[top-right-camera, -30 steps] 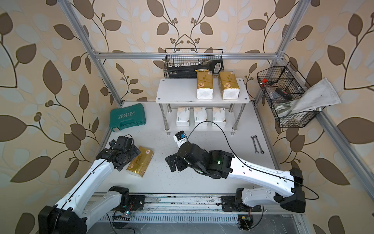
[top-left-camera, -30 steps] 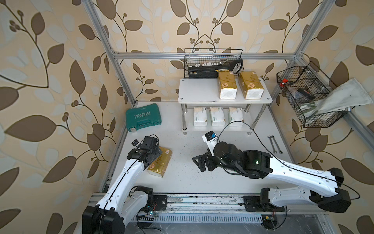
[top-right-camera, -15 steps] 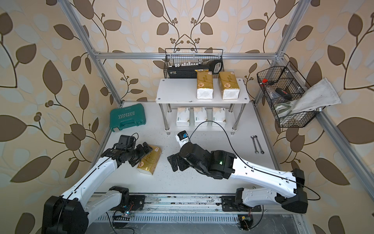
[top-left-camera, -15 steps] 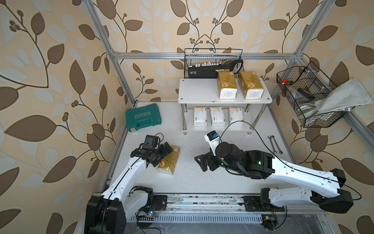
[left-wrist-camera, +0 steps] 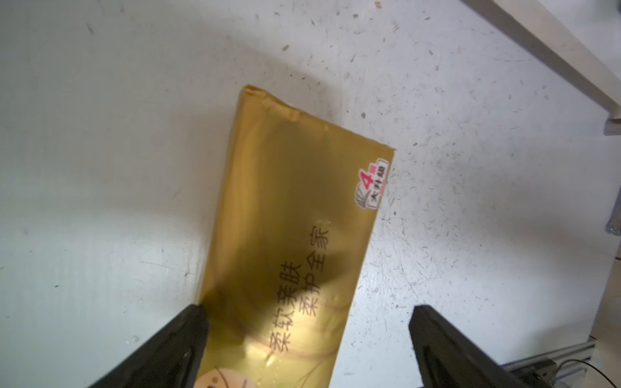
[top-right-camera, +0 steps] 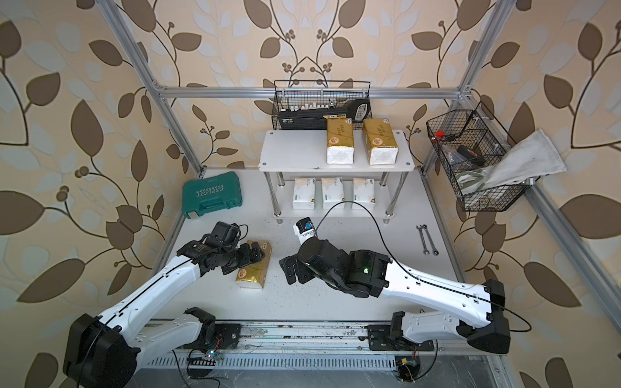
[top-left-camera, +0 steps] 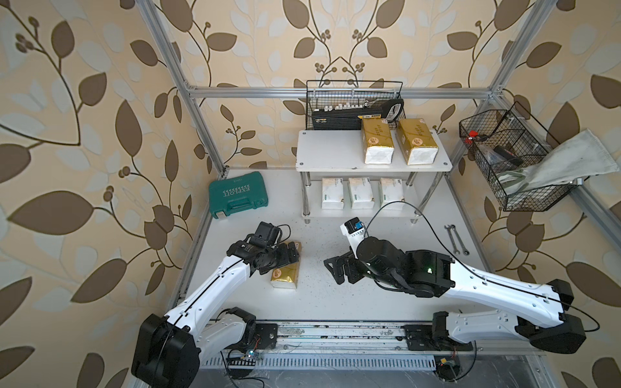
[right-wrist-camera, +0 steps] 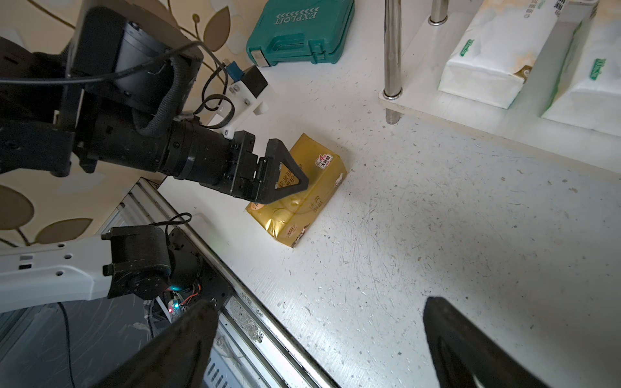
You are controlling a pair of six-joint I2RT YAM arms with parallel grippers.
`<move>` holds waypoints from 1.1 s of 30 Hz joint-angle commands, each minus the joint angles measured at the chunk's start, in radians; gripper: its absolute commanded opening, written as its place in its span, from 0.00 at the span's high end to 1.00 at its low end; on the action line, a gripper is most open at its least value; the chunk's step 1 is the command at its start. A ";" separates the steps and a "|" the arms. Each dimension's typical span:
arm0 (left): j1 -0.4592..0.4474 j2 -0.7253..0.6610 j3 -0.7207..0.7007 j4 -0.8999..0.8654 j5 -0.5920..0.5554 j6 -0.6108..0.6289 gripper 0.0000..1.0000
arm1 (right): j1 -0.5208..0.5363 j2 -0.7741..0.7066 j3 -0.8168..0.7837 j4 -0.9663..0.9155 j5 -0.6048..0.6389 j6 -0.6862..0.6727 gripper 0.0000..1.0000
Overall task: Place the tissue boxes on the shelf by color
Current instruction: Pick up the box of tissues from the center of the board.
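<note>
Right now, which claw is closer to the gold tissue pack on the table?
Left. The left gripper hovers open over the gold pack; the right gripper stands apart beside it.

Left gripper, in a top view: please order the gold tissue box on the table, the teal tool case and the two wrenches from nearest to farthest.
1. Gold tissue box, on the table right under the open left gripper.
2. Teal tool case, farther back, near the left wall.
3. Wrenches, across the table on the right side.
</note>
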 commanded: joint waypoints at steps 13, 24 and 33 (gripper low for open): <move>-0.036 0.005 -0.023 -0.052 -0.098 0.026 0.01 | 0.006 -0.002 -0.034 -0.006 0.020 0.030 0.01; -0.105 0.083 -0.013 -0.066 -0.112 0.005 0.01 | 0.004 0.005 -0.034 -0.001 0.023 0.033 0.01; -0.190 0.187 0.007 -0.080 -0.181 -0.048 0.01 | 0.002 0.004 -0.032 -0.004 0.037 0.034 0.01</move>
